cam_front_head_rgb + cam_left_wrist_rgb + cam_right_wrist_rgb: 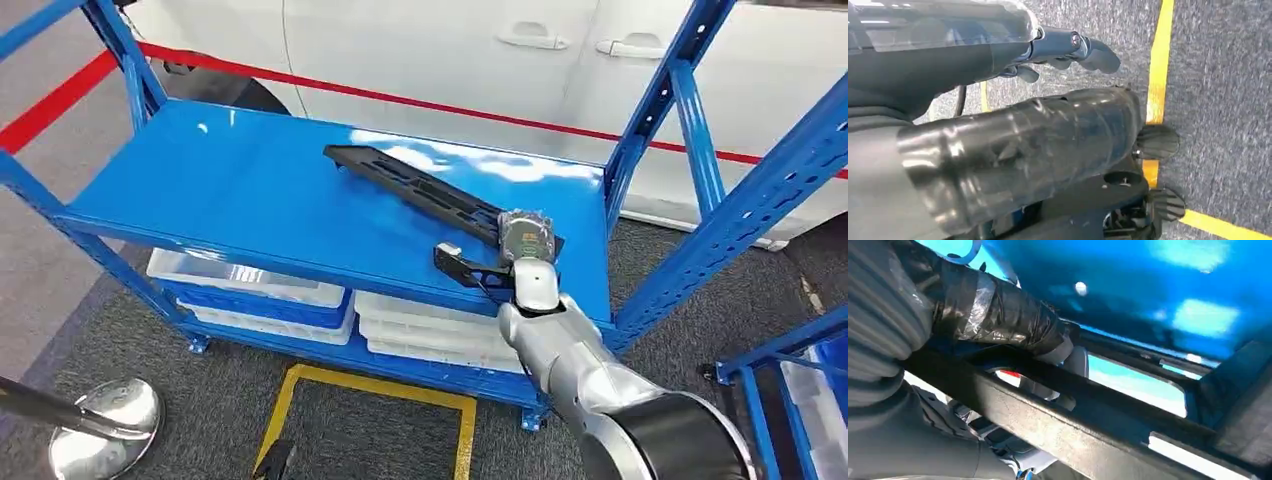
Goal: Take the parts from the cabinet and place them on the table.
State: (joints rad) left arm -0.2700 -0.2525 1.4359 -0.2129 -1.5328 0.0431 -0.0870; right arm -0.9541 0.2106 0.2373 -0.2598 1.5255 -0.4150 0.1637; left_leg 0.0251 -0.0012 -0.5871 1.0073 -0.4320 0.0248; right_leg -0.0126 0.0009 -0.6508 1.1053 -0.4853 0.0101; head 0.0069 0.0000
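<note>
A long black plastic part [420, 190] lies slantwise on the top shelf of the blue cabinet [230, 190], its near end pointing at the shelf's front right. My right hand [525, 245] reaches over the front edge and grips that near end. In the right wrist view, the taped fingers [998, 315] wrap around a bar of the black part [1048, 425], with the blue shelf [1148, 280] behind. My left hand [1068, 50] hangs over the grey floor, fingers loosely apart and holding nothing.
Blue uprights [660, 100] frame the shelf's right end. White and blue trays [260, 290] are stacked on the lower shelf. A white car [450, 50] stands behind. On the floor are a yellow marking [370, 385] and a chrome stanchion base [105, 425]. Another blue rack [800, 370] stands at right.
</note>
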